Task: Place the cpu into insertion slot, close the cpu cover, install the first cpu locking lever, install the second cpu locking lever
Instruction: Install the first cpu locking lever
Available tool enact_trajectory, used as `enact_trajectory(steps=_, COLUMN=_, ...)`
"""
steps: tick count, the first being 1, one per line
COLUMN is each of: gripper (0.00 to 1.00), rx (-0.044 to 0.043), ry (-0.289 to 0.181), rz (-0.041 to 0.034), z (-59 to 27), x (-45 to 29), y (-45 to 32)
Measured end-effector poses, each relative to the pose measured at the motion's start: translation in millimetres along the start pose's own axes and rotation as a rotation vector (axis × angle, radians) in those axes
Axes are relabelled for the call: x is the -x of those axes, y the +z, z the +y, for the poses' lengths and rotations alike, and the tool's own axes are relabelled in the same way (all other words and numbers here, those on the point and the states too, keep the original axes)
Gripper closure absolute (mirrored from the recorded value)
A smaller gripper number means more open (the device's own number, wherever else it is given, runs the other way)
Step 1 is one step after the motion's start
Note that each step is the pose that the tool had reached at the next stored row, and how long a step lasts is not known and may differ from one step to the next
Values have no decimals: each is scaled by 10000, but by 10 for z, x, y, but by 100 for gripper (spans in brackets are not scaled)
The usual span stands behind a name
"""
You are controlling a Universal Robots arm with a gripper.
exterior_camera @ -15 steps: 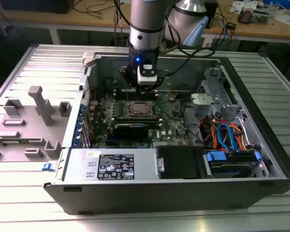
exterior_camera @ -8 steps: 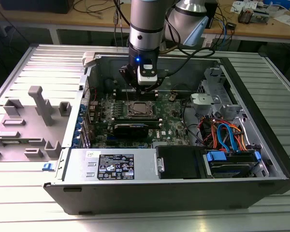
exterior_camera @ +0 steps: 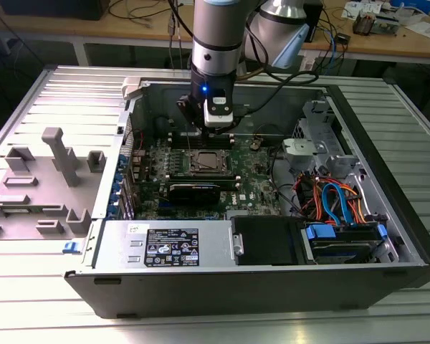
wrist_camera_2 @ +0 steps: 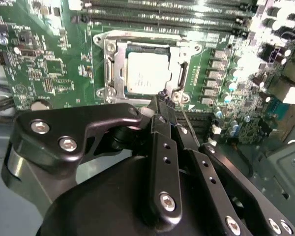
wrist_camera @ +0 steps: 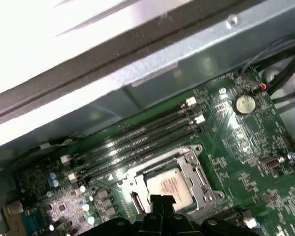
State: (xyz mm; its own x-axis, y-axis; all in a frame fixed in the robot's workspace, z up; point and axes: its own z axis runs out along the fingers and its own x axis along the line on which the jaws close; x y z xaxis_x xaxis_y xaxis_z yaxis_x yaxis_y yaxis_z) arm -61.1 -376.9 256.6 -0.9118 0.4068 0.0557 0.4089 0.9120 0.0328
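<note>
— One pincer [wrist_camera_2: 163, 101] is in use; what is its state?
— Closed: in both wrist views the black fingertips [wrist_camera: 156, 199] meet. Nothing lies between them. The tips stand at the rim of the insertion slot [wrist_camera_2: 142, 35], between the long black memory slots [wrist_camera: 137, 140].
— Where is the cpu [wrist_camera_2: 148, 73]?
— Seated in the insertion slot, silver-grey top upward. The cpu cover [wrist_camera_2: 118, 66] lies flat over it. Its frame borders the chip, which shows through the square opening.
— And the slot's position?
— On the green motherboard [wrist_camera_2: 54, 64], just beside the memory slots that run along one of its edges. The motherboard lies inside an open computer case [exterior_camera: 236, 294] resting on the ribbed metal surface [exterior_camera: 72, 93]. A grey fixture plate [exterior_camera: 36, 193] sits toward the surface's edge at the exterior view's left.
</note>
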Motion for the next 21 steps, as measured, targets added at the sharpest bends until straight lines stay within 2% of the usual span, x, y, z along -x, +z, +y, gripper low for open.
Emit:
enact_trajectory(steps=8, gripper=89, rx=-90, ry=-1590, rz=53, z=-2, x=0, y=31)
enact_trajectory(steps=9, gripper=89, rx=-112, ry=-1934, rz=65, z=-3, x=1, y=32)
enact_trajectory(steps=14, gripper=89, rx=-164, ry=-2943, rz=96, z=-4, x=1, y=35)
enact_trajectory(steps=19, gripper=89, rx=-237, ry=-4241, rz=138, z=-5, x=2, y=41)
enact_trajectory(steps=20, gripper=89, rx=-242, ry=-4408, rz=125, z=-5, x=2, y=41)
enact_trajectory(steps=21, gripper=89, rx=-196, ry=-4443, rz=-4, z=-11, x=-13, y=43)
